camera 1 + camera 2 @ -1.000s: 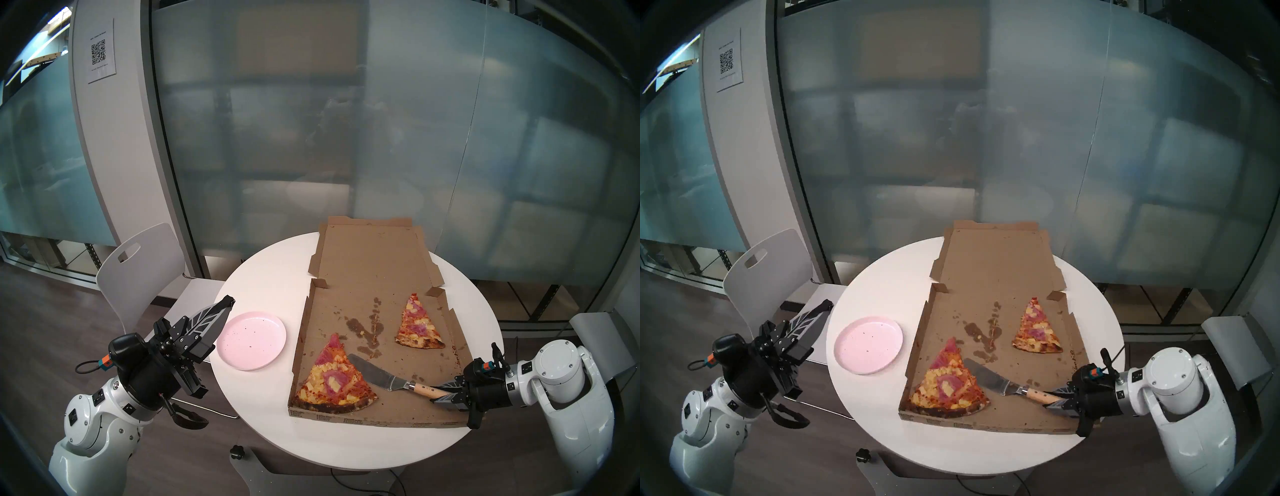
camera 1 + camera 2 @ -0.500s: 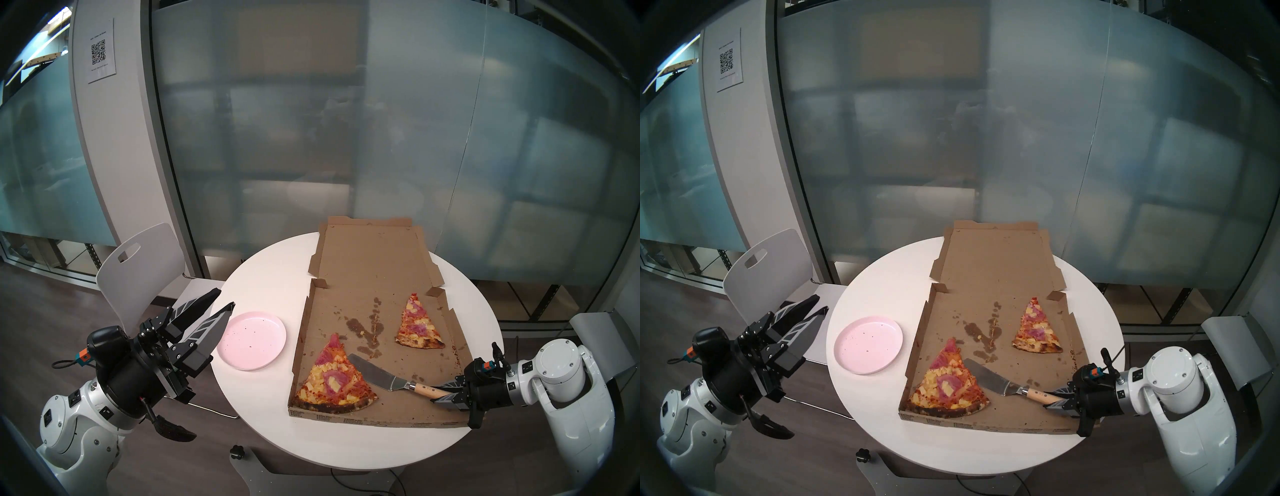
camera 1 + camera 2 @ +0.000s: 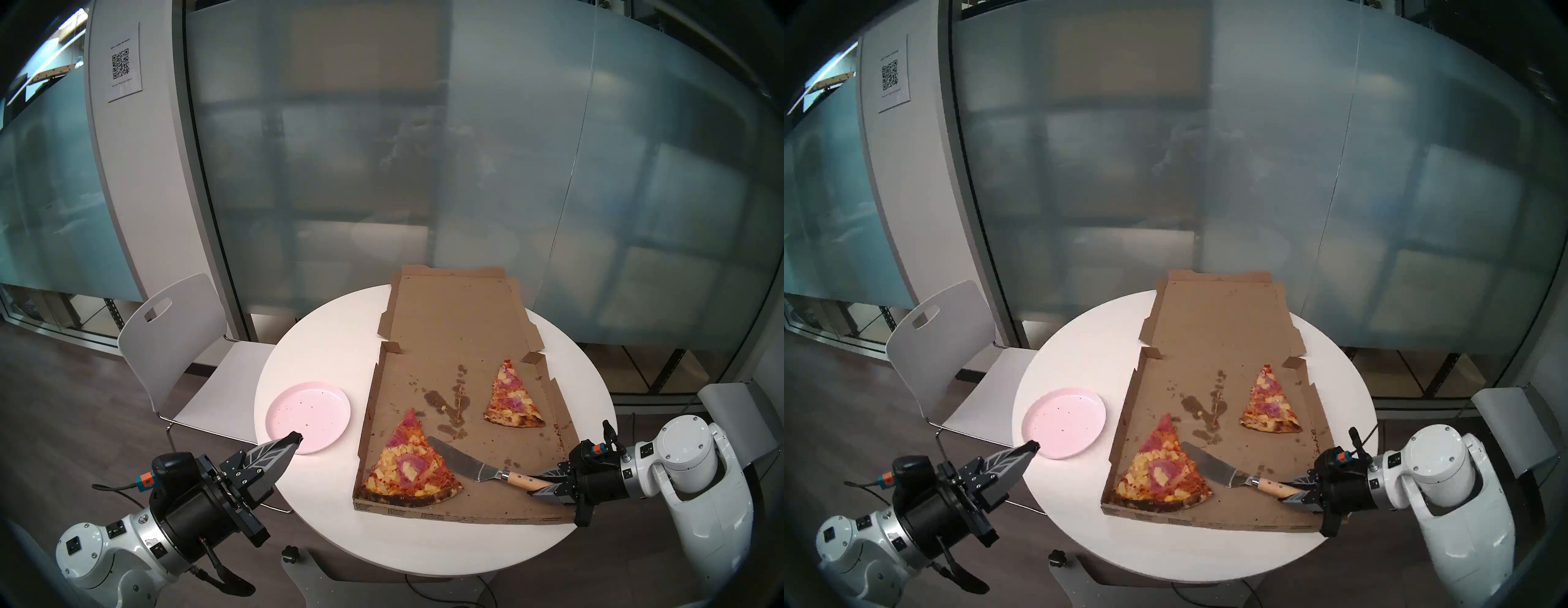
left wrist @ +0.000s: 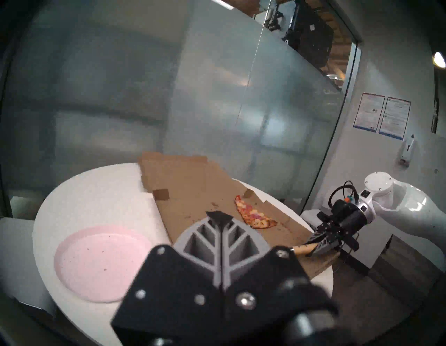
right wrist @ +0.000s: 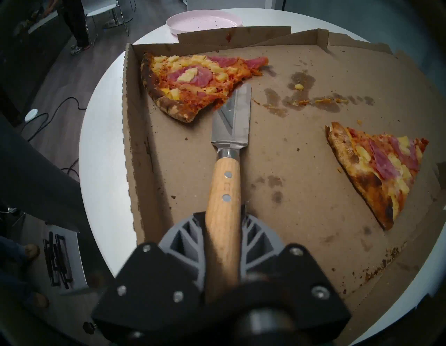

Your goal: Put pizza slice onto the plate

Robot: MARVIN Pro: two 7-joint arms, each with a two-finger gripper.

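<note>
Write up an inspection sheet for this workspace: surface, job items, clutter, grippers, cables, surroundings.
Surface: round white table, carrying an open pizza box.
Job's things: pizza slice with charred crust lies in the box's near left corner; pink plate on the table left of the box, only dark crumbs on it.
Clutter: smaller slice further back in the box; grease stains and crumbs on the cardboard.
Grippers: left gripper shut, empty, its tip at the plate's near rim; right gripper shut on the wooden handle of a metal server, whose blade edge is against the pizza slice.
Cables: black cable on the floor.
Surroundings: white chair, frosted glass wall.
</note>
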